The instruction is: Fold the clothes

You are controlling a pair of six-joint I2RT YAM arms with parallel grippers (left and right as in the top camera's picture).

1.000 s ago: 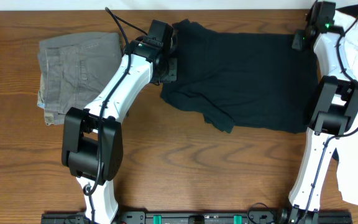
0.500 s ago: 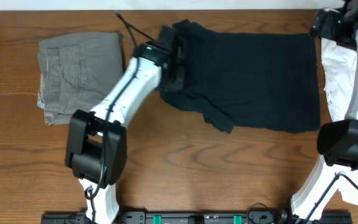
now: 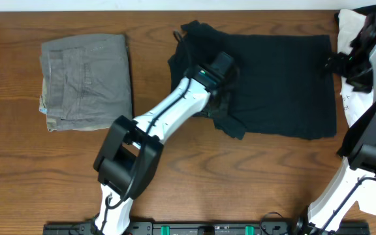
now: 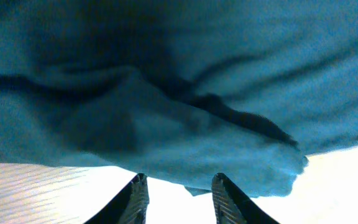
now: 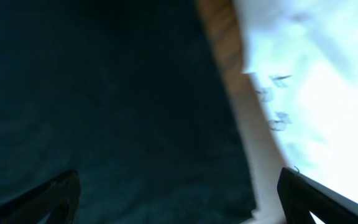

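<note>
The clothes, a black T-shirt [image 3: 273, 78], lie spread across the middle and right of the table, with the left side bunched and a flap folded in at the lower left. My left gripper [image 3: 223, 96] hovers over that bunched fold. In the left wrist view its fingers [image 4: 137, 190] stand apart with only bare table between them, just short of the fold's edge [image 4: 229, 155]. My right gripper [image 3: 337, 63] is at the shirt's right edge, wide open. In the right wrist view the dark fabric [image 5: 104, 112] fills the space between its jaws.
Folded grey-green trousers [image 3: 87, 81] lie at the left. A white garment [image 3: 356, 108] with small dark print lies along the right edge beside the shirt, seen also in the right wrist view as the white garment [image 5: 316, 81]. Bare wood runs along the front.
My left arm swung right, from the shirt's left end to over its bunched fold, and its jaws parted. My right gripper opened wide and rose over the shirt's right edge, which now lies flat.
</note>
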